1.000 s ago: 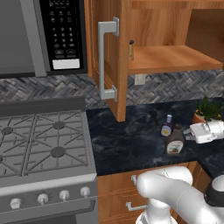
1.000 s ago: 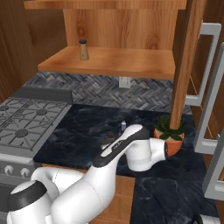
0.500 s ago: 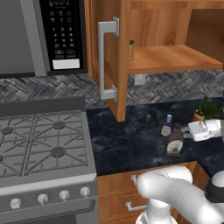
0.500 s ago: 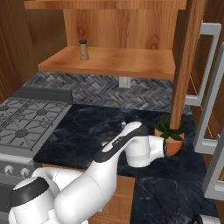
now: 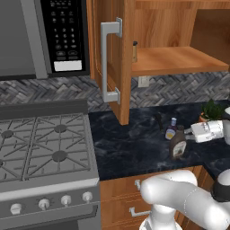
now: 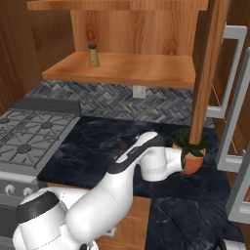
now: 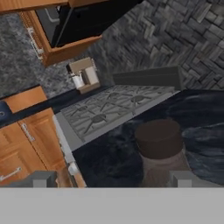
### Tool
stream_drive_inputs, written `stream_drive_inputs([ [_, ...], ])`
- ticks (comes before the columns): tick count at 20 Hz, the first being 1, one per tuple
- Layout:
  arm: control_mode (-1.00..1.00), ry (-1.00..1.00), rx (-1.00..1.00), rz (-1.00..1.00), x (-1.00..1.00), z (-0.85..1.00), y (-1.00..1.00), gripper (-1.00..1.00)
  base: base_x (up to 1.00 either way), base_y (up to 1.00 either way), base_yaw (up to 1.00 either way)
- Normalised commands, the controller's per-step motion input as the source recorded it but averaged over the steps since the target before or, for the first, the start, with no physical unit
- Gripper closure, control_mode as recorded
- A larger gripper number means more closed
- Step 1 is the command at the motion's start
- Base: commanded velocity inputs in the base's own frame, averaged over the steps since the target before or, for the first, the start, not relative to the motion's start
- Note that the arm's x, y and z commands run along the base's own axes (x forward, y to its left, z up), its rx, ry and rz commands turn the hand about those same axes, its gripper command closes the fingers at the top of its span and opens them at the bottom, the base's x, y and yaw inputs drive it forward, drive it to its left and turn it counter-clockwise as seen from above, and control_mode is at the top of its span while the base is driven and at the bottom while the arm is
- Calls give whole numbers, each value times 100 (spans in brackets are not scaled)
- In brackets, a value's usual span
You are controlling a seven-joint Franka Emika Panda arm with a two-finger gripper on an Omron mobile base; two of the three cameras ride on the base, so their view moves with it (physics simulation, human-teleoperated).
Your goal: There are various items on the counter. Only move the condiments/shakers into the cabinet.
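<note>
You have the wooden shaker (image 5: 134,51) already standing upright on the cabinet (image 5: 179,60) shelf, near its left edge beside the open door. The right base view confirms it (image 6: 93,55) on the shelf, well apart from anything else.

The syrup bottle (image 5: 178,142) stands upright on the tabletop (image 5: 130,148), near the front edge. The small blue bottle (image 5: 170,129) stands just beside it, a little further back and to the left. A tiny dark object (image 5: 158,121) sits behind them, toward the wall. The potted plant (image 5: 210,111) stands at the right, and in the right base view (image 6: 190,151) it is partly covered by the arm.

Your tool (image 7: 112,177) is level with the syrup bottle's cap (image 7: 158,138), coming in from the right of it. In the hand view, the fingertips (image 7: 43,178) stand spread, with the cap between them toward the right one. You cannot tell from these pictures whether either fingertip touches the bottle.
</note>
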Motion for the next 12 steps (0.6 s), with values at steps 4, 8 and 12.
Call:
stream_drive_inputs([
  [4,-100,0,0,7,0,-1,0,-100,0,0,0],
  [8,-100,0,0,6,0,0,-3,-100,0,0,0],
  [12,-100,0,0,0,0,0,0,-100,0,0,0],
])
